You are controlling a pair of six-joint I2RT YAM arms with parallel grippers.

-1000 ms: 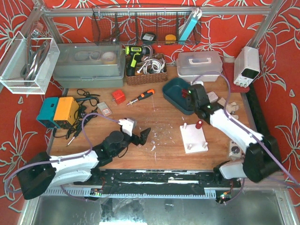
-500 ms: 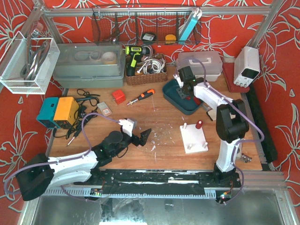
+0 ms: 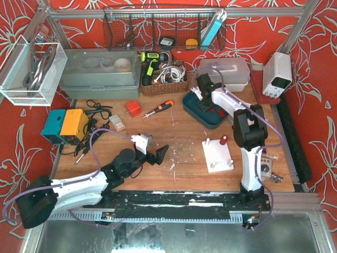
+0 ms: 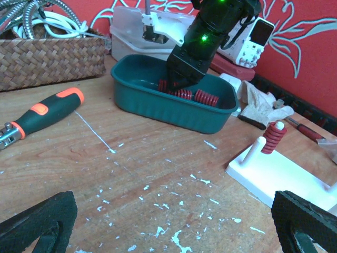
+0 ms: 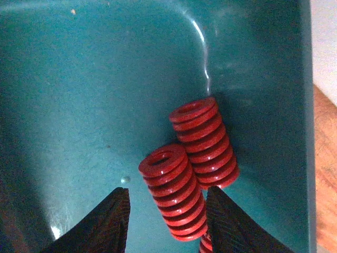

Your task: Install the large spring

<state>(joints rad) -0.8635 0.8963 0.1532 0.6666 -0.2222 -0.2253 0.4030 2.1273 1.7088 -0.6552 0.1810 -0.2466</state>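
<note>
1. Teal plastic tray sits at the back right of the wooden table, and the right gripper is dipped down into it.
2. Wrist view: the large spring, red, lies on its side on the tray floor, right between the two black fingers. The jaws are apart and straddle it. There's a gap on the left side, and I can't tell whether the right finger touches it.
3. A second red spring lies touching the first one, against the tray's right wall. A bit of a third one peeks in at the bottom edge.
4. From the left wrist camera you can see the red coils over the tray wall, plus a green light on the right arm.
5. White board with upright pegs sits in front of the tray, well apart from it. One peg carries a small red spring, and the peg beside it is bare.
6. Left gripper is spread wide near the front middle of the table, holding nothing, well above the wood with white flecks under it.
7. Orange-handled screwdriver lies left of the tray, with a wicker basket behind it.
8. Labels: the white box with a screen at the far right is too small to read.
</note>
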